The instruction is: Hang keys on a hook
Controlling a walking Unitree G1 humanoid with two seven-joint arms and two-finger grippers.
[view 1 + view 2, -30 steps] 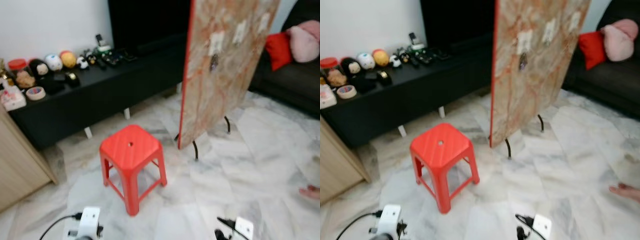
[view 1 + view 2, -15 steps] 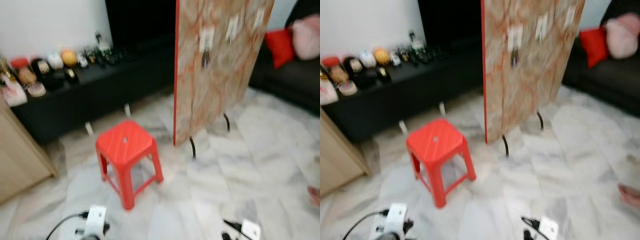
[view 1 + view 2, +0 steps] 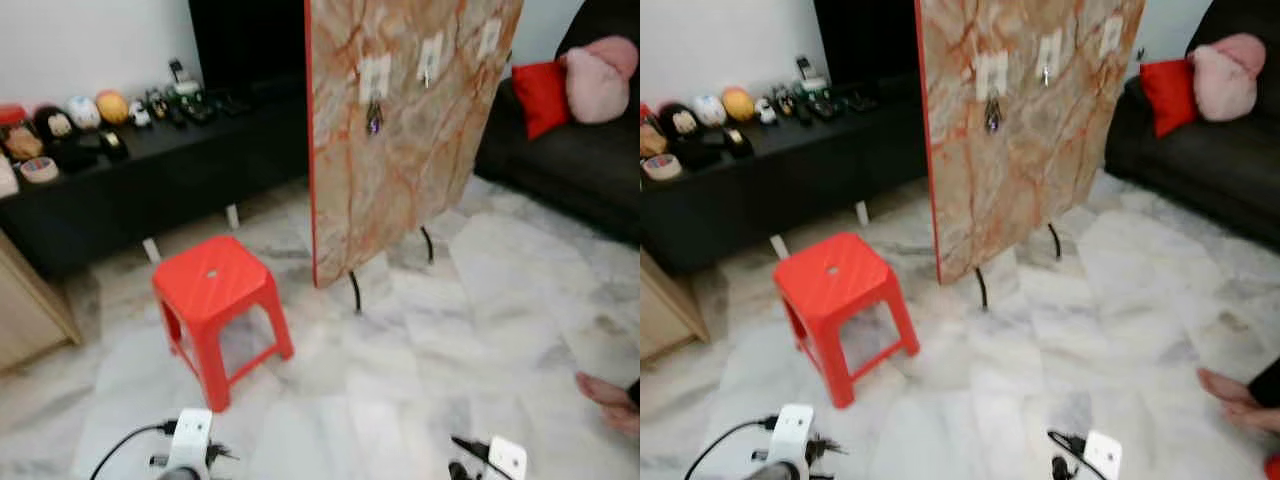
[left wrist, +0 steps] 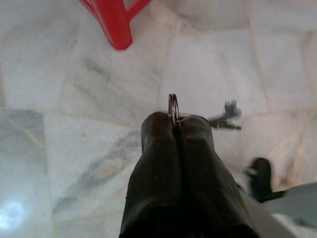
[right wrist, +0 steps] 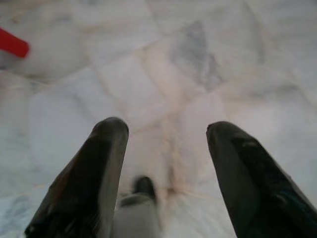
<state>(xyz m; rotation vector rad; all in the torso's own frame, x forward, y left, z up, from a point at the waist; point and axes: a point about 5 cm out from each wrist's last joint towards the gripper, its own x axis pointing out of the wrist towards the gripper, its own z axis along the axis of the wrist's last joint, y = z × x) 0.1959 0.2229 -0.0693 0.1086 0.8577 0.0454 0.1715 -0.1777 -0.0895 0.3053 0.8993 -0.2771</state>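
Note:
My left gripper [image 4: 176, 119] is shut on a metal key ring [image 4: 173, 105], and the keys [image 4: 225, 119] stick out sideways from it above the marble floor. My left arm [image 3: 188, 452] hangs low, close to me. An upright marble-patterned board [image 3: 400, 170] stands ahead on thin black legs. It carries three white hooks [image 3: 374, 76], and a bunch of keys [image 3: 374, 116] hangs from the leftmost one. My right gripper [image 5: 166, 131] is open over the floor, holding nothing, and my right arm [image 3: 495, 460] also hangs low.
A red plastic stool [image 3: 212, 285] stands left of the board. A black low bench [image 3: 150, 190] with small items runs along the back wall. A dark sofa [image 3: 570, 150] with red and pink cushions is at right. A person's foot [image 3: 605, 395] rests at the right edge.
The camera has swung right and moved: stool and board now sit further left in the picture. Both arms still hang low.

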